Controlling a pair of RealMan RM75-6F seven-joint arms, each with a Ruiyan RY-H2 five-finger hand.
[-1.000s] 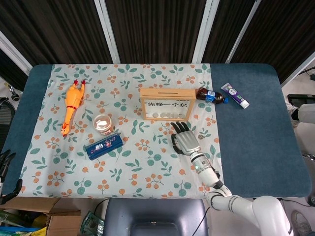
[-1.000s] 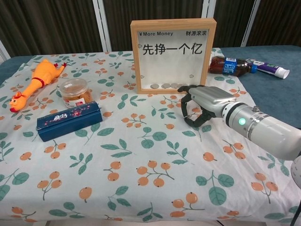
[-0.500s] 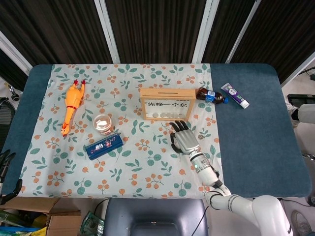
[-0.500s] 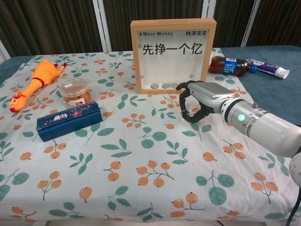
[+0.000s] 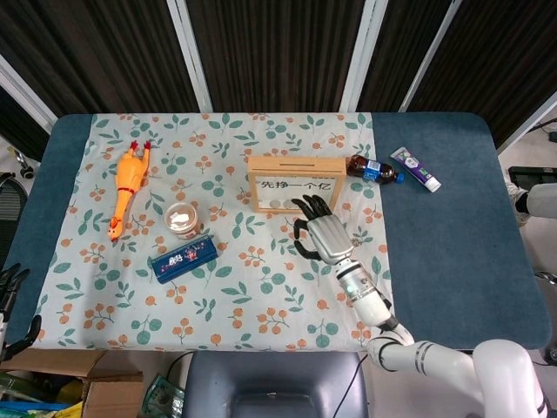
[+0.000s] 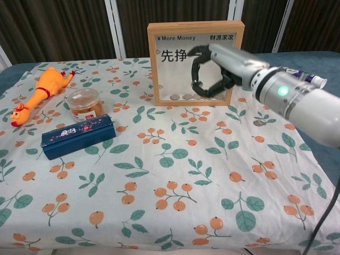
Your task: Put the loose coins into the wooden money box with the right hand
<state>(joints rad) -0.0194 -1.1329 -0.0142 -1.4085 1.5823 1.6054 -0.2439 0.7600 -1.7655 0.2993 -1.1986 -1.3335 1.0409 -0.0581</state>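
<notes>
Right hand: the right hand [image 6: 210, 71] is up off the table, hanging in front of the glass face of the wooden money box [image 6: 195, 62], fingers curled in with thumb and fingertips drawn close. Is a coin pinched there? Too small to tell, so whether it holds anything I cannot say.
Why that pose: my guess is a carry towards the slot. The head view shows the slot along the box's top edge [image 5: 292, 159], so the hand would need to rise above the frame, not face it.
Money box: upright on the floral cloth [image 6: 159, 159], glass front facing the robot, a row of coins [image 6: 178, 97] already lying along the bottom inside. Standing upright lets dropped coins fall and stack in view.
Loose coin: one small round grey coin [image 6: 258, 122] lies flat on the cloth to the right of the box, well clear of the hand. That one looks not yet collected.
Left hand: only dark fingers [image 5: 10, 287] at the far left edge of the head view, off the table; curled or spread, cannot tell.
Bystanders: rubber chicken [image 6: 37, 94], snack jar [image 6: 85, 104] and blue box [image 6: 77, 136] sit left of the money box, bottle [image 6: 260, 74] and tube [image 6: 304, 77] behind right, all out of the hand's route.
</notes>
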